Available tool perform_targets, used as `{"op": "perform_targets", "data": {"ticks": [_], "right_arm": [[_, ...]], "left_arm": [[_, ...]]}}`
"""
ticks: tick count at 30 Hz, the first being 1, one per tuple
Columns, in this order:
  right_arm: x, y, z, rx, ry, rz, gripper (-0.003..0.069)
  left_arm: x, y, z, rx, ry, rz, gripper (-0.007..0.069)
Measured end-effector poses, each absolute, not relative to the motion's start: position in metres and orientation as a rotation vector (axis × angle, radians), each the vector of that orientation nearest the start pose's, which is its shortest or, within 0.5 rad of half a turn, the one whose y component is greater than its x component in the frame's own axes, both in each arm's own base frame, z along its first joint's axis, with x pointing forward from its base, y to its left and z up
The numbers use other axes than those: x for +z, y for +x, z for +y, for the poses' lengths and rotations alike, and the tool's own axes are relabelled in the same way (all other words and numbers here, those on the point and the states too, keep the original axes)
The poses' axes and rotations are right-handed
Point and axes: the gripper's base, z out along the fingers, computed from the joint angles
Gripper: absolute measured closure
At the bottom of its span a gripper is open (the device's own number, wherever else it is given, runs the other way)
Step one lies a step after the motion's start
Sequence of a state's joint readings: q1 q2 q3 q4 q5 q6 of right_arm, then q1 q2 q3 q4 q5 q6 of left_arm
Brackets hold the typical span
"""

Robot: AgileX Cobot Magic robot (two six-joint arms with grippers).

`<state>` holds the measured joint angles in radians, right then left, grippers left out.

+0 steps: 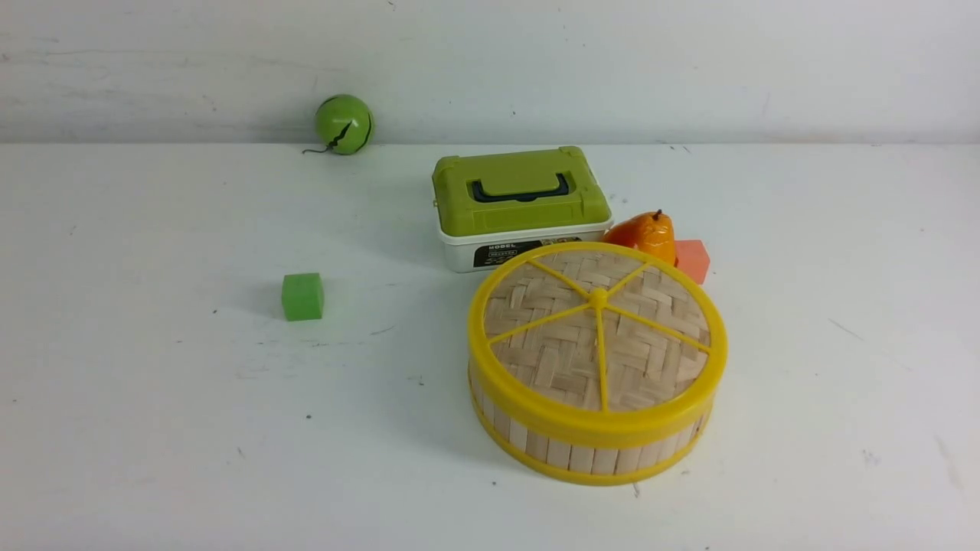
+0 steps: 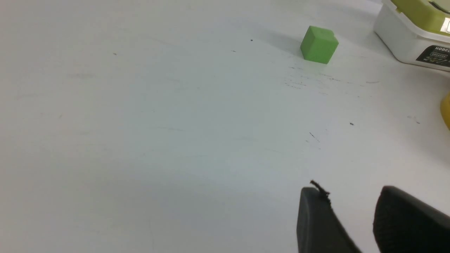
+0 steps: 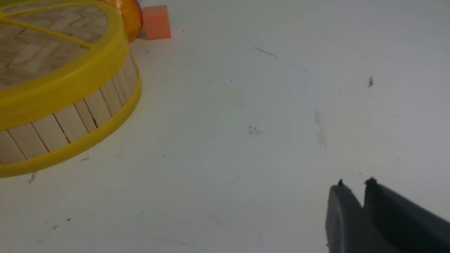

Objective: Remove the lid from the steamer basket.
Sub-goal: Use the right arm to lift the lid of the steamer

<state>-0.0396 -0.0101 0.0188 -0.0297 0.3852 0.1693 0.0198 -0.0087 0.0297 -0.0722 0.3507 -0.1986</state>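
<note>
My right gripper (image 3: pixel 355 184), its fingertips parted by a narrow gap, hangs empty, well apart from the steamer basket (image 1: pixel 589 457) with its lid (image 1: pixel 551 367) on.

From the operating station I inspect both units. My left gripper (image 2: pixel 351 191) shows at the lower right of its wrist view, its dark fingers standing apart with a gap between the tips. My right gripper (image 3: pixel 355 182) shows at the lower right of its wrist view, fingertips slightly parted, nothing between them. I find neither arm within the front view.
</note>
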Motion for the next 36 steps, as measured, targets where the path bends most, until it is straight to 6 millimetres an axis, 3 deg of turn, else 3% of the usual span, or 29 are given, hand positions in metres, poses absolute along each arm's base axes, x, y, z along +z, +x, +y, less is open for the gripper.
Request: {"op": "perform_targets", "data": {"ticks": [4, 10, 12, 16, 26, 33, 34, 35, 36], "right_arm": [[0.173, 0.052, -0.002, 0.086, 0.197, 1.867, 0.0567], [0.174, 0.052, 0.010, 0.579, 0.596, 1.803, 0.0566], [0.176, 0.052, 0.018, 0.885, 0.842, 1.731, 0.0563], [0.178, 0.052, 0.021, 1.018, 0.937, 1.682, 0.0557], [0.186, 0.053, 0.019, 0.917, 0.792, 1.666, 0.0552], [0.254, 0.055, 0.028, 0.656, 0.301, 1.854, 0.0635], [0.266, 0.059, 0.029, 0.627, 0.247, 1.888, 0.0649], [0.290, 0.067, 0.032, 0.571, 0.109, 1.975, 0.0673], [0.299, 0.070, 0.033, 0.544, 0.036, 2.006, 0.0678]], "left_arm": [[0.172, 0.053, -0.001, -0.194, -0.248, 1.842, 0.0385], [0.172, 0.053, -0.001, -0.194, -0.248, 1.842, 0.0385], [0.172, 0.053, -0.001, -0.194, -0.248, 1.842, 0.0385], [0.172, 0.053, -0.001, -0.194, -0.248, 1.842, 0.0385], [0.172, 0.053, -0.001, -0.194, -0.248, 1.842, 0.0385], [0.172, 0.053, -0.001, -0.194, -0.248, 1.842, 0.0385], [0.172, 0.053, -0.001, -0.194, -0.248, 1.842, 0.0385], [0.172, 0.053, -0.001, -0.194, -0.248, 1.842, 0.0385], [0.172, 0.053, -0.001, -0.194, -0.248, 1.842, 0.0385]]}}
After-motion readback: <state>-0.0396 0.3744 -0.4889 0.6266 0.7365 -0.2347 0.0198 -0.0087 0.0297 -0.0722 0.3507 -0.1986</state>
